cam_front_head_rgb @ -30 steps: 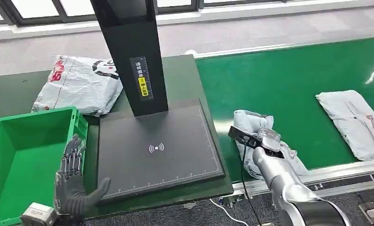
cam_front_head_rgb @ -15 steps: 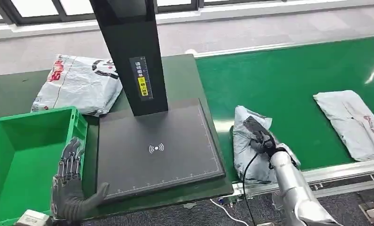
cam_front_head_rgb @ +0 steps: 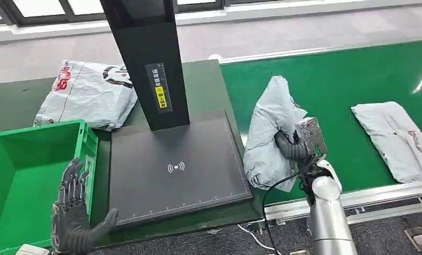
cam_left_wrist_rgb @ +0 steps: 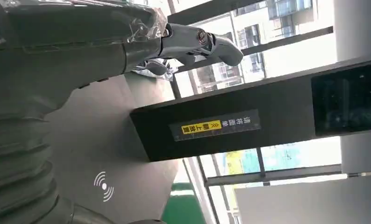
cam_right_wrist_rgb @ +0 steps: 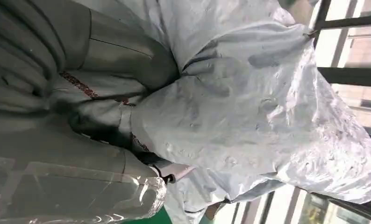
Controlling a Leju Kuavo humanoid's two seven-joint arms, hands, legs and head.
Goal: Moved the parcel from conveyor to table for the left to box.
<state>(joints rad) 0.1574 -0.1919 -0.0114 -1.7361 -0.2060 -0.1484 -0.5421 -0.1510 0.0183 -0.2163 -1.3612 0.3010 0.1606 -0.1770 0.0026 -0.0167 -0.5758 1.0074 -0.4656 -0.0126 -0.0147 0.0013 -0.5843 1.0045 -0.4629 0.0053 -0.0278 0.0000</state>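
1. Grey plastic mailer, all crumpled: that was the parcel (cam_front_head_rgb: 270, 133), and the right hand (cam_front_head_rgb: 294, 146) had its fingers clamped into the middle of it. It hung bunched up above the near edge of the green conveyor (cam_front_head_rgb: 331, 79), just beside the dark counter (cam_front_head_rgb: 206, 85). The right wrist view showed the thumb dug into the wrinkled film, so the hold looked solid to me.
2. So the pick looked done. The carry-over was underway at best, since the parcel sat over the belt edge and not over the counter.
3. What was left, as far as I could judge: swing it across and set it down, probably on the black scanner pad (cam_front_head_rgb: 177, 170) or the counter right around it.
4. The left hand (cam_front_head_rgb: 76, 212) was waiting at the near corner of the pad with its fingers spread apart and nothing in it, right next to the green box (cam_front_head_rgb: 17, 170). Boxing the parcel was its job and that step hadn't begun.
5. Other stuff around: a second grey parcel (cam_front_head_rgb: 395, 138) lay flat further along the belt, well apart from the held one, and a white printed bag (cam_front_head_rgb: 89, 95) sat at the back of the counter beside the black post (cam_front_head_rgb: 150, 58).
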